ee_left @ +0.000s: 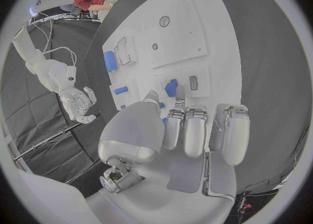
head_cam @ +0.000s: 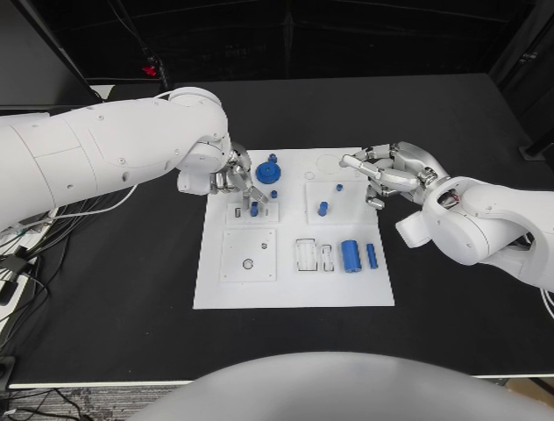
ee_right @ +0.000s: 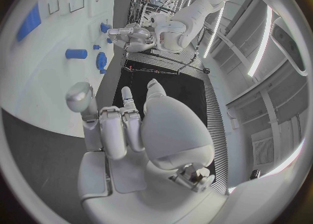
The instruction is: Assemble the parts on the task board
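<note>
The black surface (head_cam: 113,289) carried the white task board (head_cam: 293,289) at the middle of the head view, and the step in hand looked like seating a small blue part in the upper-left module of that board. The left arm (head_cam: 75,158) swept in from the left edge and bent down to the board's upper-left corner; the right arm (head_cam: 505,228) came from the right edge and stopped just off the board's upper-right edge.

The left hand (head_cam: 233,180) hung over the small module there, its fingers pointing down at a small blue peg (head_cam: 253,209). In the left wrist view the fingertips (ee_left: 153,98) reached right beside that blue piece (ee_left: 171,87), but whether they actually pinched it could not be told. The right hand (head_cam: 397,171) hovered with fingers curled loosely and apart, holding nothing.

Other parts lay on the board: a blue gear-like knob (head_cam: 270,170) at upper centre, a blue cylinder (head_cam: 349,256) and a slimmer blue bar (head_cam: 372,255) at lower right, and a short blue peg (head_cam: 323,209) in the right-hand module.

The next move probably called for a fine, vertical press from the left hand, keeping the peg upright over its socket; the right hand seemed free to fetch the cylinder afterwards.
</note>
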